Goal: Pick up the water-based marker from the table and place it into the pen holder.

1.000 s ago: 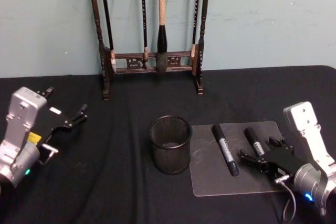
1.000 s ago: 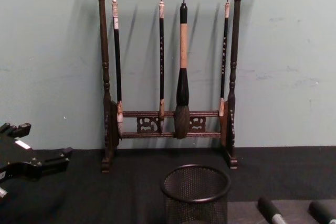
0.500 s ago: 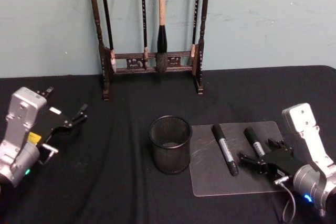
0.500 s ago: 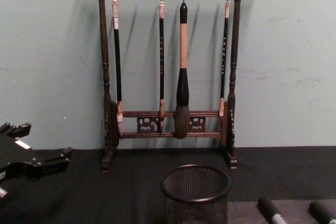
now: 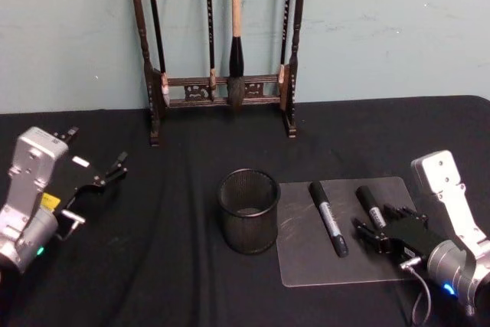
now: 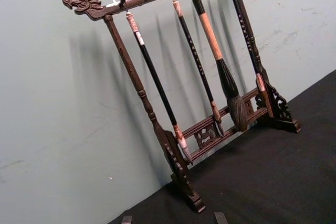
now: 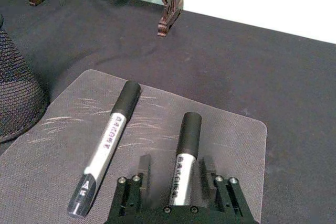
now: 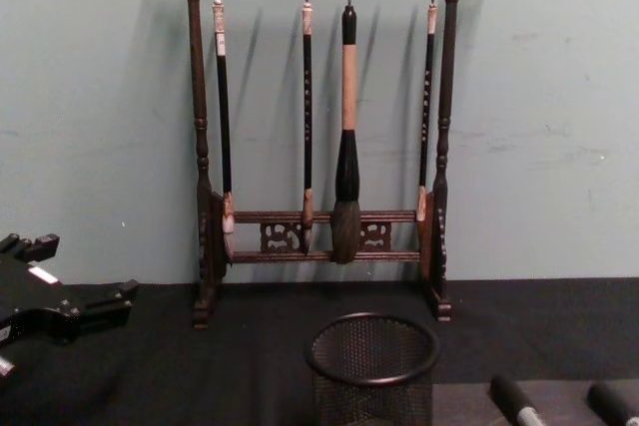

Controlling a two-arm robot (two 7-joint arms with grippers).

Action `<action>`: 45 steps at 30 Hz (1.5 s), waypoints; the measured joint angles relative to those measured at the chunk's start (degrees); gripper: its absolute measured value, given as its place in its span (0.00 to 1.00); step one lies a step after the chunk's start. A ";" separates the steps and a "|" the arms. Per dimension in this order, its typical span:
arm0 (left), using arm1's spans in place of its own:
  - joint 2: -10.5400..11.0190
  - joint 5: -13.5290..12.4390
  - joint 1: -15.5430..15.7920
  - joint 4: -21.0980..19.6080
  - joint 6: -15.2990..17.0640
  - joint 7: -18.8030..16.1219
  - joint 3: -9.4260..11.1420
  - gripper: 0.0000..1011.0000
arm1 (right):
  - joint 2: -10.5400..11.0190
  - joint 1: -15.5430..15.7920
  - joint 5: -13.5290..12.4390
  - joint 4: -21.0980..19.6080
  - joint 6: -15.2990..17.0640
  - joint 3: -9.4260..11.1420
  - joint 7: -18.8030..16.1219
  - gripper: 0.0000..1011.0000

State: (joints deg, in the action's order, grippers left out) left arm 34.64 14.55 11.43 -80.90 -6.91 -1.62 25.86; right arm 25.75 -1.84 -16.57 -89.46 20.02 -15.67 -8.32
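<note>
Brush rack [image 5: 197, 91] behind the pen holder [image 5: 247, 223] cut off at its top in the head view, pen holder's base cropped in the chest view, marker [image 7: 189, 129] farther from the pen holder with its tail end hidden beneath the right gripper [image 7: 176, 162], label print too blurred to read

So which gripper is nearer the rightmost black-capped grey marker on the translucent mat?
Right. The right gripper is open, straddling the near end of that marker; the left gripper hovers far off to the left, beyond the round black wire-mesh pen holder.

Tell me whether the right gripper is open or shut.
Open: the right gripper straddles the right-hand marker on the mat, gaps visible each side. The left gripper idles at far left.
</note>
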 joint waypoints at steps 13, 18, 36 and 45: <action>0.00 0.00 0.00 0.00 0.00 0.00 0.00 1.00 | 0.00 0.00 -0.08 0.00 -0.05 0.00 0.04 0.19; 0.00 0.00 0.00 0.00 0.00 0.00 0.00 1.00 | 0.00 0.00 -0.08 0.00 -0.05 0.00 0.04 0.19; 0.00 0.00 0.00 0.00 0.00 0.00 0.00 1.00 | -2.16 -0.40 0.66 2.54 -25.36 5.07 -10.25 0.19; 0.00 0.00 0.00 0.00 0.00 0.00 0.00 1.00 | -3.33 -5.88 -1.43 7.08 -32.82 4.61 -17.18 0.19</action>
State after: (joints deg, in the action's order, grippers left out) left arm 34.64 14.55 11.43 -80.90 -6.91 -1.62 25.86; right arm 22.42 -7.73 -18.00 -82.38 -12.80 -11.06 -25.50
